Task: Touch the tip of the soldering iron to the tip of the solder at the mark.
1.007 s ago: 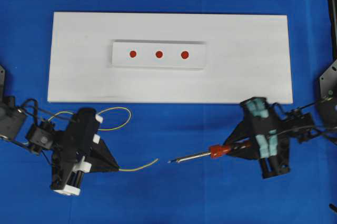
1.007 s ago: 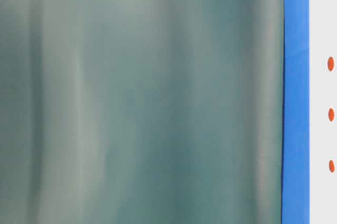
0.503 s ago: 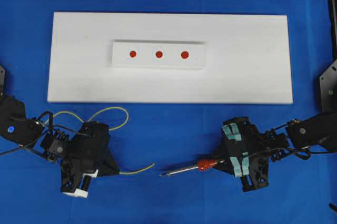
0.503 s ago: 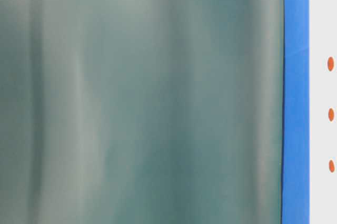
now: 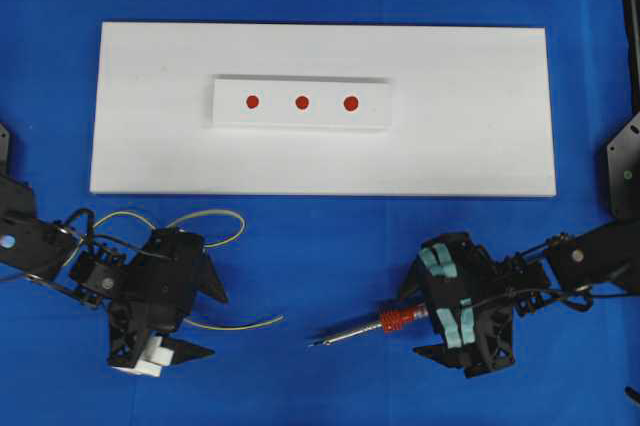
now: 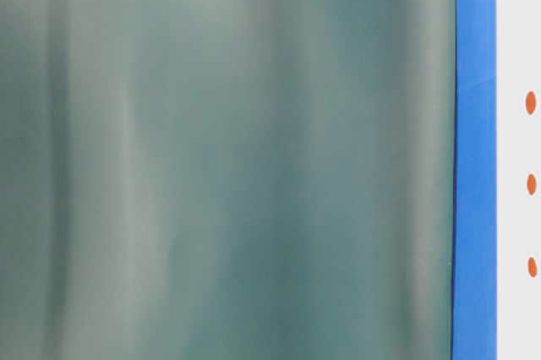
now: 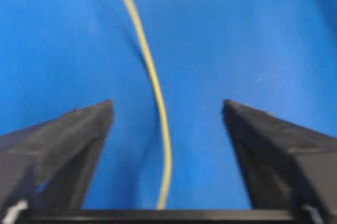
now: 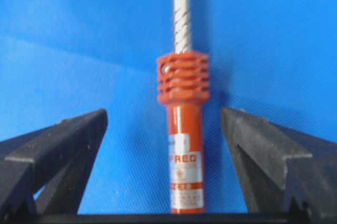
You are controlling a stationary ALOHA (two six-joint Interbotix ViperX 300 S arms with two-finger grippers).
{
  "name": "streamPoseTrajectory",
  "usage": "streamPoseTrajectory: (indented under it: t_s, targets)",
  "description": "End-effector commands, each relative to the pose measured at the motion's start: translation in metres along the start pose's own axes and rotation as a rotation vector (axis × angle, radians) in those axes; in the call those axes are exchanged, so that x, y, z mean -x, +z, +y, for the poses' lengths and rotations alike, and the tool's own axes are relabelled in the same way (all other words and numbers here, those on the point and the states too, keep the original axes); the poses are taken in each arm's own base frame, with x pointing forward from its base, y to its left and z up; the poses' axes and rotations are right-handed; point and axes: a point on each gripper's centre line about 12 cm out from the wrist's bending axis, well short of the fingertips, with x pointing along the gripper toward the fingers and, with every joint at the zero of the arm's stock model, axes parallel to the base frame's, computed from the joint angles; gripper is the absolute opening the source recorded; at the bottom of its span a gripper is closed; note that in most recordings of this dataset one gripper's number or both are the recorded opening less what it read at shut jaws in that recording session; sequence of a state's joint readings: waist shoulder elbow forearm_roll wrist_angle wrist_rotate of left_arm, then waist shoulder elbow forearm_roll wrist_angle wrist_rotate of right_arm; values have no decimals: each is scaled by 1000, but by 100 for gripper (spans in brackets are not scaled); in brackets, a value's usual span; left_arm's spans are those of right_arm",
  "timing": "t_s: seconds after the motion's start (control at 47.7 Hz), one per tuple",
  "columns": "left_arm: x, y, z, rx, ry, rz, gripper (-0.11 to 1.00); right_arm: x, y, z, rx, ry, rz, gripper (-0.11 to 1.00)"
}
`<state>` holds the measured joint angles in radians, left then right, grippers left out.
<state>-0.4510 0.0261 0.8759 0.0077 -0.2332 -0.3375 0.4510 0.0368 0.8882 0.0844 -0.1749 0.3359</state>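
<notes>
Blue table (image 5: 330, 246), white board (image 5: 470, 136), solder (image 5: 235, 324), soldering iron (image 5: 375, 326)

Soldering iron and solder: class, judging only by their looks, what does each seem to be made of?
Soldering iron: the handle looks like glossy red-orange plastic with a ribbed collar and a printed label; the shaft looks like bare silvery metal with spiral ridges that catch light.

Solder: a very thin, matte yellow strand, probably soft wire, since it lies in loose curves. The picture is blurred, so its material stays uncertain.

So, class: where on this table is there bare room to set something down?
Free: the white board either side of the dotted strip, and blue cloth above it. Crowded: the front, where the open left gripper straddles the solder and the open right gripper straddles the soldering iron.
</notes>
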Motion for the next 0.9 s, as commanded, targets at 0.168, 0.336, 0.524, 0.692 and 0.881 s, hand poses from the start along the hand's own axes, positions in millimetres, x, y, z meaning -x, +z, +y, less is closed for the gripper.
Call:
streamPoseTrajectory:
  t_s: [0.168, 0.336, 0.524, 0.692, 0.881]
  targets:
    - [69, 54, 8, -40, 47, -65, 77, 71, 55, -19, 2, -47, -107, 80]
    - [106, 66, 32, -80, 113, -137, 77, 122, 75, -47, 26, -137, -201, 80]
    - [144, 65, 59, -102, 203, -228, 77, 178, 75, -77, 18, -252, -324, 79]
    - [179, 55, 75, -94, 274, -318, 77, 221, 63, -84, 24, -321, -417, 79]
    - [207, 34, 80, -82, 313, -419, 77, 243, 36, -88, 23, -351, -494, 79]
